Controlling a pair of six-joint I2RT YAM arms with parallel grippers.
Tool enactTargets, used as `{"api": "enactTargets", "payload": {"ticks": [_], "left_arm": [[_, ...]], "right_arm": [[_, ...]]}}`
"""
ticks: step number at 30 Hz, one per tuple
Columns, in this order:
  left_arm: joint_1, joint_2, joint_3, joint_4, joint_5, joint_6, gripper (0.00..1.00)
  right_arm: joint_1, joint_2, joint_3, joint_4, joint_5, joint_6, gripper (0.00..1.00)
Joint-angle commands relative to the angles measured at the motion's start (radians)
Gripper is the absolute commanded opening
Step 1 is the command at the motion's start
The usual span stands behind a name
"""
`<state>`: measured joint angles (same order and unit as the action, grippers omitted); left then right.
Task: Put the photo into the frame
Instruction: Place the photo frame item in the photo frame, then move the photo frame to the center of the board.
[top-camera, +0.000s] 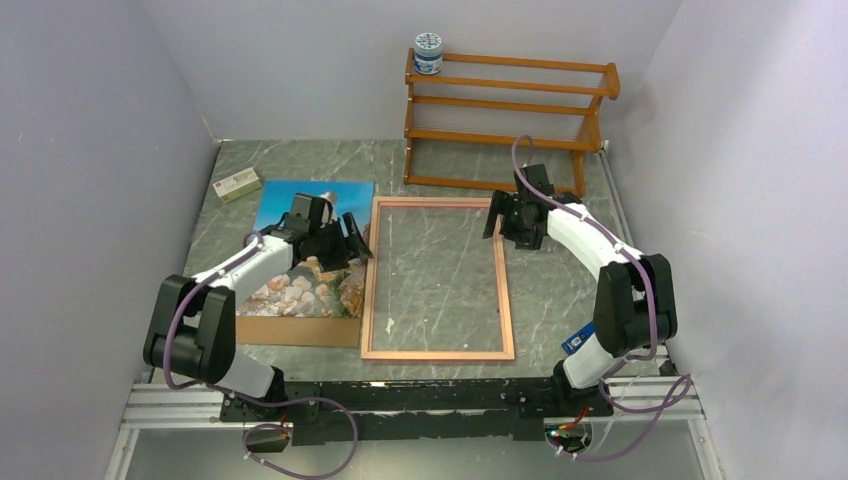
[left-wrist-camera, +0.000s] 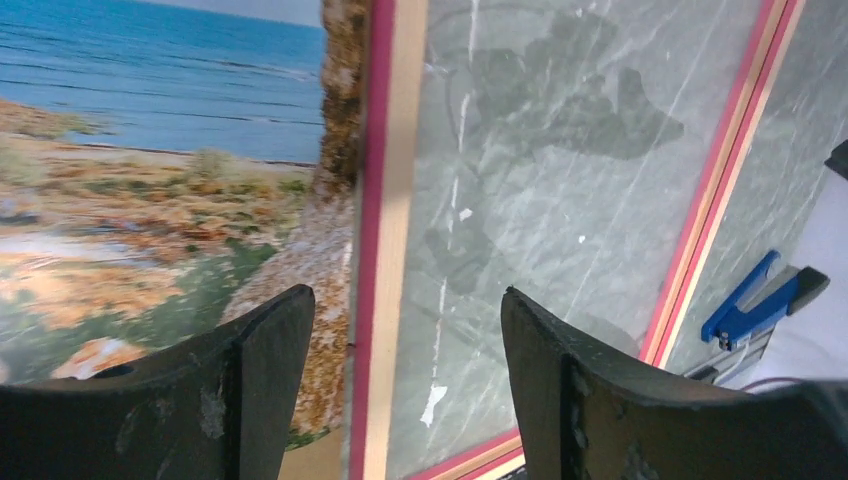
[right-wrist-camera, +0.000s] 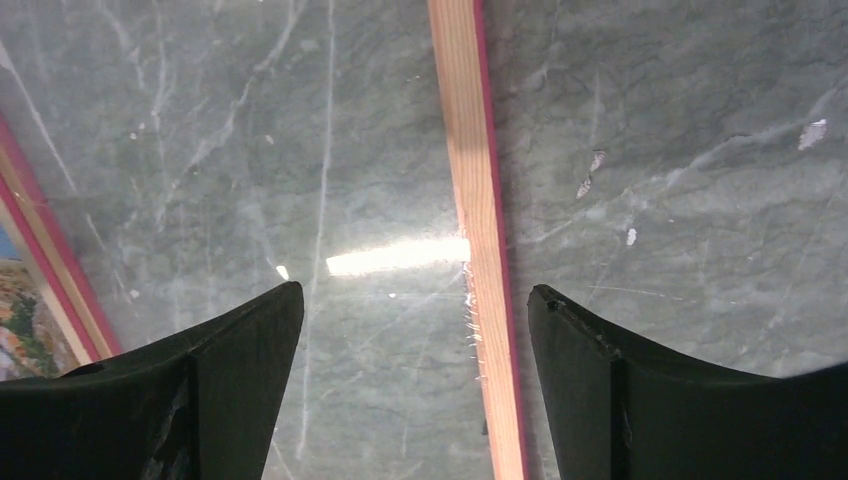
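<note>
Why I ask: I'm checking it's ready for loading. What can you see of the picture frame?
The frame is a large thin rectangle lying flat on the grey marbled table, pale wood back up, pink along its edges. Its clear pane shows the table through. Its left rail runs alongside the photo; overlap cannot be told. The open left tool straddles that rail from above, the open right tool the right rail; neither grips it.
</note>
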<state>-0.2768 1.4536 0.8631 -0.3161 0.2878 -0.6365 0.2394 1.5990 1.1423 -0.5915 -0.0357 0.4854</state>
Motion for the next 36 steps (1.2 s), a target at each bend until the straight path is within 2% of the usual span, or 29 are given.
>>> {"api": "enactTargets", "payload": {"ticks": [1,7,10,14,24,27,30,36], "left_arm": [[-0.061,0.049,0.010,0.030,0.050,-0.022,0.74],[-0.123,0.104,0.042,-0.063,-0.106,-0.088,0.75],[-0.126,0.125,0.036,-0.017,-0.062,-0.098,0.77],[-0.145,0.167,0.057,0.071,0.074,-0.101,0.72],[-0.185,0.178,0.097,0.078,0.076,-0.094,0.72],[-0.191,0.179,0.108,0.050,0.051,-0.090,0.73],[-0.191,0.158,0.117,-0.001,0.008,-0.069,0.78],[-0.189,0.083,0.161,-0.154,-0.163,-0.024,0.86]], "right_arm": [[0.000,-0.044,-0.036,0.072,-0.040,0.040,0.86],[0.000,-0.076,-0.085,0.099,-0.089,0.055,0.85],[0.000,-0.096,-0.108,0.108,-0.108,0.056,0.85],[0.001,-0.118,-0.140,0.129,-0.124,0.063,0.84],[0.002,-0.145,-0.214,0.197,-0.196,0.105,0.81],[0.004,-0.164,-0.225,0.205,-0.201,0.113,0.81],[0.025,-0.191,-0.236,0.227,-0.209,0.122,0.82],[0.130,-0.253,-0.281,0.346,-0.179,0.232,0.82]]}}
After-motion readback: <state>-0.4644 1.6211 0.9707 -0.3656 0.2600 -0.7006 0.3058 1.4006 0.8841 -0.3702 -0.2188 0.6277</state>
